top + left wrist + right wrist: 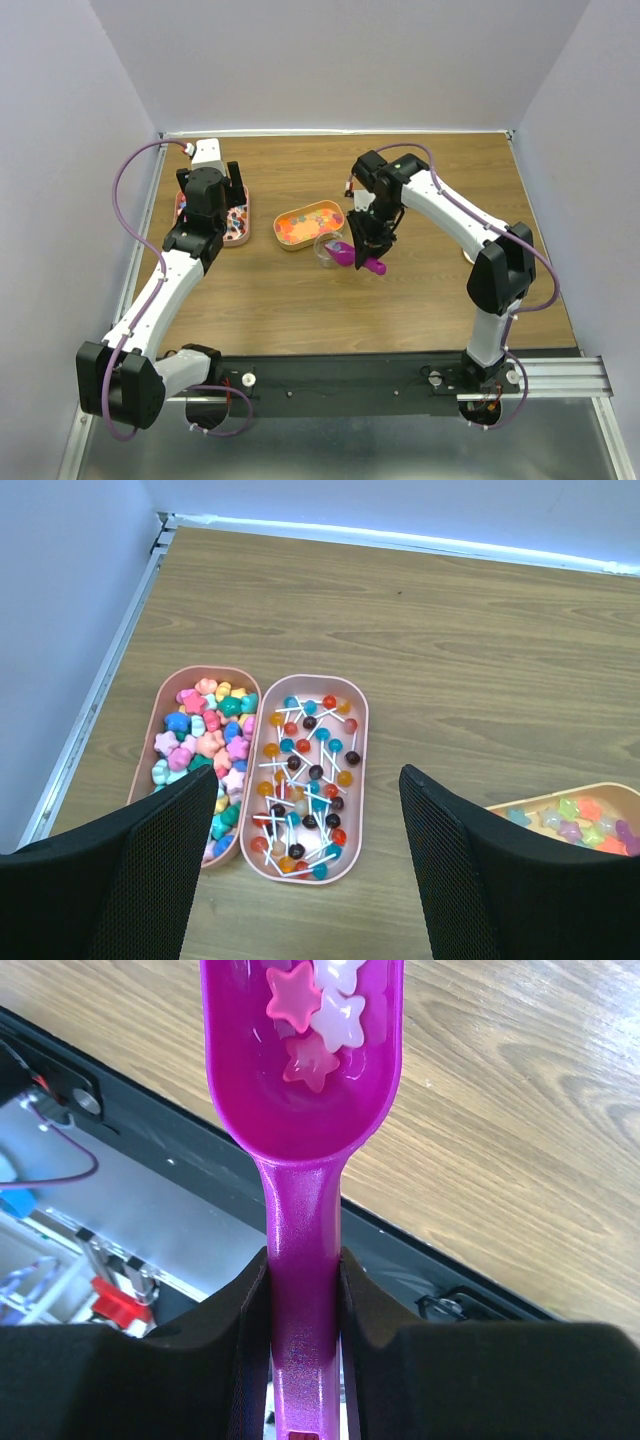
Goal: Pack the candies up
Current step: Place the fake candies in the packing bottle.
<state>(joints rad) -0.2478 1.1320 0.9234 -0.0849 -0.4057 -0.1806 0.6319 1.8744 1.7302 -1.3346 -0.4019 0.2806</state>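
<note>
The right pincer (303,1260) is clamped on the scoop (300,1120) handle, held level presumably so the candies (310,1060) just ahead of it aren't spilled. The left pincer (308,775) is spread apart above the trays (364,750).

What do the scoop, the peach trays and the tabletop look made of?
The scoop: glossy translucent magenta plastic; light glows through it. The peach trays: smooth matte plastic, probably, with rounded moulded rims. The tabletop: wood grain, possibly a printed laminate; cannot tell.

Left tool (308,776) open wide, right tool (302,1265) tight on scoop (300,1100)
</note>
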